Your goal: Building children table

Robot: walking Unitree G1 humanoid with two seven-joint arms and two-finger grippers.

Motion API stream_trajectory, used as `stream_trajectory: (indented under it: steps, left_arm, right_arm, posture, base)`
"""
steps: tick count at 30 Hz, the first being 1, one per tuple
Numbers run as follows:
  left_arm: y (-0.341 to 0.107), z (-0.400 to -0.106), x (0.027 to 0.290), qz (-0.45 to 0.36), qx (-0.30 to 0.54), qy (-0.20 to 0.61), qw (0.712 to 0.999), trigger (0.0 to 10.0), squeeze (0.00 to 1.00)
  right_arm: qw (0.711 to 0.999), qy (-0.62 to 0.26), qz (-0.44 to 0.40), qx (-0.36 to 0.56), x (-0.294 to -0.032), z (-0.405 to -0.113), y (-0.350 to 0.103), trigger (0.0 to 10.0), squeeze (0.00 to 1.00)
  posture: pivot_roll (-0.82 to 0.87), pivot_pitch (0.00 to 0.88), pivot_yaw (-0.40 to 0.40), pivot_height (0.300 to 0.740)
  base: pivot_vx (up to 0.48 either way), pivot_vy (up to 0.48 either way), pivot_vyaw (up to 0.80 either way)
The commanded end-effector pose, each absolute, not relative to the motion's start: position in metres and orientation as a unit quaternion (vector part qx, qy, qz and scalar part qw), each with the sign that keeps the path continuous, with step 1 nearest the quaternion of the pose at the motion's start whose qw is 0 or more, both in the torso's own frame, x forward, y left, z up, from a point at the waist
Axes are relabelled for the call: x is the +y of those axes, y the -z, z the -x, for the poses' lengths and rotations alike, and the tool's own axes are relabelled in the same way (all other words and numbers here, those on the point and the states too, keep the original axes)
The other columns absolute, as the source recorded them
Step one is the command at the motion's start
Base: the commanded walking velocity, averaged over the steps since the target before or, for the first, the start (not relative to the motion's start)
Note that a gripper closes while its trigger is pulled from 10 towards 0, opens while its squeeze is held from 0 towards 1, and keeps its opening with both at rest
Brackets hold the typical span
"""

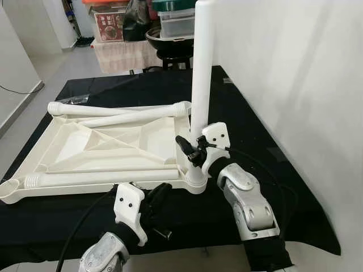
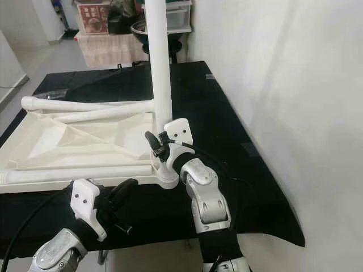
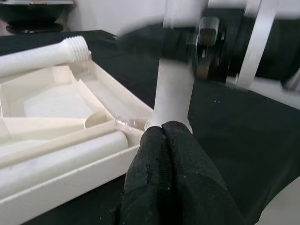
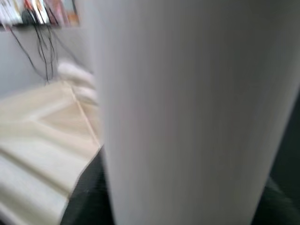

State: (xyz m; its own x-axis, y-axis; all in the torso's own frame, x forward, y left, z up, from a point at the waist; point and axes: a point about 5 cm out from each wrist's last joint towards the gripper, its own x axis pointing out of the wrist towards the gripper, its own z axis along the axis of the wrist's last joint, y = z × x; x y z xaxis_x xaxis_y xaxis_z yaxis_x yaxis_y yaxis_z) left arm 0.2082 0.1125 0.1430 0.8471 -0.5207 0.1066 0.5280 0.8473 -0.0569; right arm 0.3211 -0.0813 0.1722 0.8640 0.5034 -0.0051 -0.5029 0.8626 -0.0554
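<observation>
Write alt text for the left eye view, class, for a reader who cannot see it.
The robot's right hand closes in on a white table leg standing upright in a corner socket of an upturned white tabletop on a black-covered table. Three loose legs lie in the tabletop, and the left hand sits shut near its front edge.

One white plastic tabletop panel [image 1: 96, 148] lies upside down. There are four white plastic tube legs: one upright leg [image 1: 202, 79] and three loose legs [image 1: 122, 119] lying on the panel.
</observation>
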Motion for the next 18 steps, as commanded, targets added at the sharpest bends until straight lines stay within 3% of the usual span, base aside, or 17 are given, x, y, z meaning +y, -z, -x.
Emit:
stream_trajectory:
  steps: [1, 3, 5, 6, 8, 10, 11, 12, 17, 18]
  left_arm:
    - [-0.139, -0.208, 0.114, 0.043, -0.037, 0.271, 0.961, 10.0, 0.0]
    - [-0.139, -0.208, 0.113, 0.042, -0.036, 0.271, 0.961, 10.0, 0.0]
    - [-0.139, -0.208, 0.113, 0.042, -0.036, 0.271, 0.961, 10.0, 0.0]
    - [-0.139, -0.208, 0.113, 0.042, -0.036, 0.271, 0.961, 10.0, 0.0]
    - [-0.139, -0.208, 0.113, 0.042, -0.036, 0.271, 0.961, 10.0, 0.0]
    - [-0.139, -0.207, 0.113, 0.04, -0.037, 0.269, 0.962, 10.0, 0.0]
    - [-0.139, -0.207, 0.113, 0.04, -0.037, 0.269, 0.962, 10.0, 0.0]
    - [-0.138, -0.207, 0.113, 0.04, -0.036, 0.268, 0.962, 10.0, 0.0]
    - [-0.138, -0.205, 0.112, 0.039, -0.035, 0.267, 0.962, 10.0, 0.0]
    - [-0.138, -0.204, 0.111, 0.039, -0.034, 0.267, 0.962, 10.0, 0.0]
  right_arm:
    - [0.946, -0.323, 0.002, -0.006, -0.083, -0.325, -0.176, 10.0, 1.0]
    - [0.913, -0.407, -0.012, -0.023, -0.086, -0.328, -0.188, 10.0, 1.0]
    - [0.913, -0.407, -0.012, -0.023, -0.086, -0.328, -0.188, 10.0, 1.0]
    - [0.887, -0.461, 0.012, -0.026, -0.09, -0.33, -0.191, 10.0, 0.0]
    - [0.887, -0.461, 0.012, -0.026, -0.09, -0.33, -0.191, 10.0, 0.0]
    - [0.841, -0.538, 0.056, -0.016, -0.096, -0.333, -0.191, 10.0, 0.0]
    - [0.841, -0.538, 0.056, -0.016, -0.096, -0.333, -0.191, 10.0, 0.0]
    - [0.823, -0.563, 0.072, -0.006, -0.099, -0.336, -0.191, 10.0, 0.0]
    - [0.812, -0.579, 0.077, 0.009, -0.102, -0.344, -0.193, 10.0, 0.0]
    - [0.813, -0.577, 0.074, 0.015, -0.104, -0.352, -0.195, 9.1, 0.0]
  posture:
    - [0.01, 0.085, 0.032, 0.74]
    - [0.01, 0.085, 0.032, 0.74]
    - [0.01, 0.085, 0.032, 0.74]
    - [0.03, 0.081, 0.024, 0.74]
    - [0.03, 0.081, 0.024, 0.74]
    - [0.04, 0.082, 0.018, 0.74]
    - [0.04, 0.082, 0.018, 0.74]
    - [0.04, 0.081, 0.016, 0.74]
    - [0.05, 0.084, 0.014, 0.74]
    - [0.05, 0.085, 0.014, 0.74]
  base:
    - [0.0, 0.0, 0.0]
    - [0.0, 0.0, 0.0]
    - [0.0, 0.0, 0.0]
    - [0.0, 0.0, 0.0]
    - [0.0, 0.0, 0.0]
    - [0.0, 0.0, 0.0]
    - [0.0, 0.0, 0.0]
    - [0.0, 0.0, 0.0]
    - [0.0, 0.0, 0.0]
    - [0.0, 0.0, 0.0]
